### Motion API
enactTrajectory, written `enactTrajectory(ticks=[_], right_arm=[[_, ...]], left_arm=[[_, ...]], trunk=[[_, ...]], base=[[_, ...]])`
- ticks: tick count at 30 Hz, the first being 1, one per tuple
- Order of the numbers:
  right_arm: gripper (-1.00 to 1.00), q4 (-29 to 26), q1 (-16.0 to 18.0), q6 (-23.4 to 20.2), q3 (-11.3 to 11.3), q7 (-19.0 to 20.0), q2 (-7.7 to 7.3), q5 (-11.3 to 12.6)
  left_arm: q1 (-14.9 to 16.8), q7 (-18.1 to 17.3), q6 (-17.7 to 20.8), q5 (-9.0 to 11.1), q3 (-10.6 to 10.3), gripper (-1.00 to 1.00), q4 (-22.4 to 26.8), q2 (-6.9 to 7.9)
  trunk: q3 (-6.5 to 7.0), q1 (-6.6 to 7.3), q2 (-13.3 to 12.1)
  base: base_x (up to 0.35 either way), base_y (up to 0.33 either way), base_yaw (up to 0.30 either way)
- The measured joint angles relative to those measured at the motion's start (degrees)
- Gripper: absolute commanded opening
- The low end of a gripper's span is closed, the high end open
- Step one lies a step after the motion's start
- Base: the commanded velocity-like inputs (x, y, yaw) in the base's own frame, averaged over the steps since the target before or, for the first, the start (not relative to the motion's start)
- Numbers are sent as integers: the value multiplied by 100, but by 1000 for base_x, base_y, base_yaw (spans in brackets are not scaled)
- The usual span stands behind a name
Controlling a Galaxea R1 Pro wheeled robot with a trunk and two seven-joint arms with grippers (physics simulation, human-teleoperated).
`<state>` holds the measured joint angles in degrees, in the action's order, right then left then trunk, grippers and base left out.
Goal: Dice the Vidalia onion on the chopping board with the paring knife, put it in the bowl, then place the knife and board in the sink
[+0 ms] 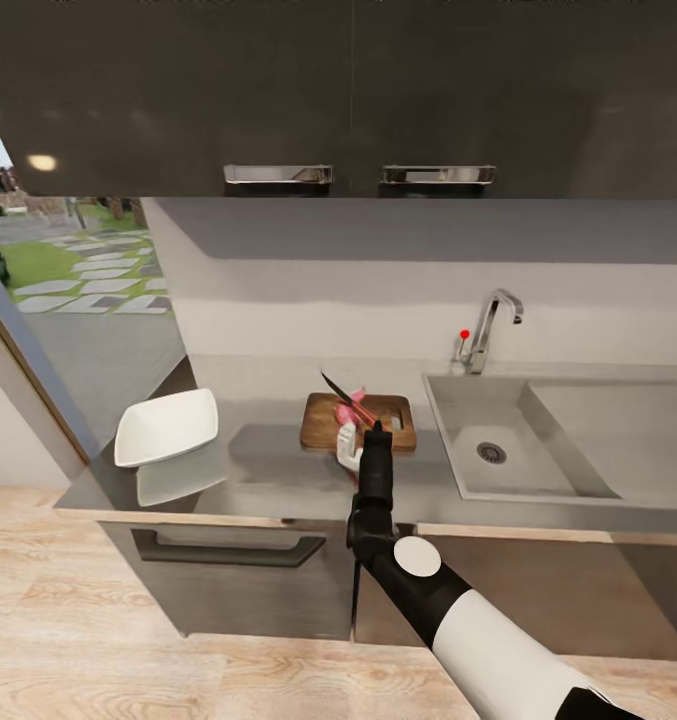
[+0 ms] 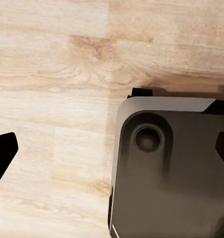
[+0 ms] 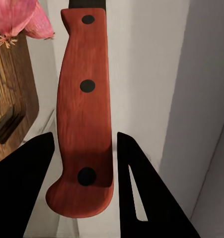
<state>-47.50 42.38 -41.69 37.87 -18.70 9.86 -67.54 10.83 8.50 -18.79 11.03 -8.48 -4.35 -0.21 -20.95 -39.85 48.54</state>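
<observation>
Vidalia onion (image 1: 355, 398) sits cut in pieces on the chopping board (image 1: 323, 425), mid-surface (image 1: 268, 470), with the paring knife (image 3: 84, 114) clenched by its red handle in the right tool (image 3: 84, 186), blade angled up toward 11 o'clock over the onion. Bowl (image 1: 166, 427) sits at the board's 9 o'clock near the surface's end; sink (image 1: 538, 440) at its 3 o'clock, basin bare. Left tool (image 2: 112, 158) hangs released over the wood floor (image 2: 52, 74) and a grey robot base (image 2: 171, 173), finger tips spread wide, gripping nothing.
</observation>
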Motion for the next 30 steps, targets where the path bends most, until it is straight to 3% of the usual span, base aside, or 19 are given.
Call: enactTrajectory(ticks=[8,30], right_arm=[[-100,8,-1,0,2,-4,2,-1],[-100,26,-1,0,0,3,0,-1]], left_arm=[[3,1,0,4,0,100,0,-1],[0,0,-8,1,1,100,1,6]], trunk=[[0,1,-1],[0,1,0]], base=[[-143,0,0],[-4,0,0]])
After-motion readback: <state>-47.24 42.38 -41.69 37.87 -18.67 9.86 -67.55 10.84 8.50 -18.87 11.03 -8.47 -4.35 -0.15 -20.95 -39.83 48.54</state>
